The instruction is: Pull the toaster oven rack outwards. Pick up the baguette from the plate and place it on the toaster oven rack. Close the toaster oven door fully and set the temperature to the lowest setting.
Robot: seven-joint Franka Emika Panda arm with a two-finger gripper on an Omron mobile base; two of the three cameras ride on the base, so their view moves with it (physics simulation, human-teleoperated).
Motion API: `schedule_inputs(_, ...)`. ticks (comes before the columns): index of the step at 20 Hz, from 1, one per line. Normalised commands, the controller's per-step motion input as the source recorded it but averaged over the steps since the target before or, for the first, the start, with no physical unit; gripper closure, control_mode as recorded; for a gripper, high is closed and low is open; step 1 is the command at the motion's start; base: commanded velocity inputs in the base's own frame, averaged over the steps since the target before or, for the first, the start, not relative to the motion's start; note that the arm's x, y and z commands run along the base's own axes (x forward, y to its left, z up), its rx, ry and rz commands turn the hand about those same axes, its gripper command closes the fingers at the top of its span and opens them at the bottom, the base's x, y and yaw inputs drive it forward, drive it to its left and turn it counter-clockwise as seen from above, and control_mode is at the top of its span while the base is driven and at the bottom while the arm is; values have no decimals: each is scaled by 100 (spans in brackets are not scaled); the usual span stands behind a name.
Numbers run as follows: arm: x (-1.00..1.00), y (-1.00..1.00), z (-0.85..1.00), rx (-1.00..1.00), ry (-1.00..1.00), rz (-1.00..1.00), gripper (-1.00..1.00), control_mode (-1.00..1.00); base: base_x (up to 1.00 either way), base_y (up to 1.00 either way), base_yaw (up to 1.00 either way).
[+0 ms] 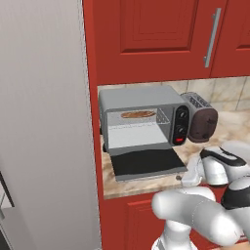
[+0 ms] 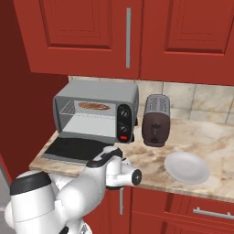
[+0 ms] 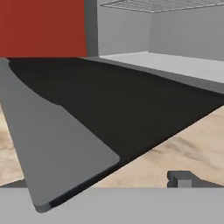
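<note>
The toaster oven (image 1: 139, 95) (image 2: 101, 92) stands on the counter with its door (image 1: 144, 164) (image 2: 73, 148) (image 3: 109, 100) folded down flat. Inside, the baguette (image 1: 138, 114) (image 2: 93, 106) lies on the rack (image 1: 164, 117) (image 2: 68, 108) (image 3: 162, 4), which sits within the cavity. My gripper (image 1: 184, 178) (image 2: 94, 163) hovers low at the door's front right corner, open and holding nothing. One fingertip (image 3: 181, 178) shows in the hand view, just off the door's grey frame. The two black knobs (image 1: 181, 122) (image 2: 123, 119) and the red button (image 1: 179, 140) are on the oven's right side.
A dark-brown slot toaster (image 1: 201, 119) (image 2: 155, 119) stands right of the oven. An empty white plate (image 2: 186, 167) lies on the marble counter (image 2: 215, 137) at the right. Red cabinets (image 2: 82, 32) hang above, and a red side panel (image 1: 93, 146) borders the oven's left.
</note>
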Motion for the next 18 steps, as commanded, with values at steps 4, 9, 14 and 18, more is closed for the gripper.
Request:
schedule_inputs(4,4,35,29,10,-5,0,-100,-100,0,0,0)
schedule_inputs(9,0,35,63,21,-18,0,-100,-100,0,0,0)
schedule_inputs(14,9,65,74,12,-23,-6,-100,-100,0,0,0)
schedule_inputs(18,53,93,49,0,-20,-14,-100,-100,0,0,0)
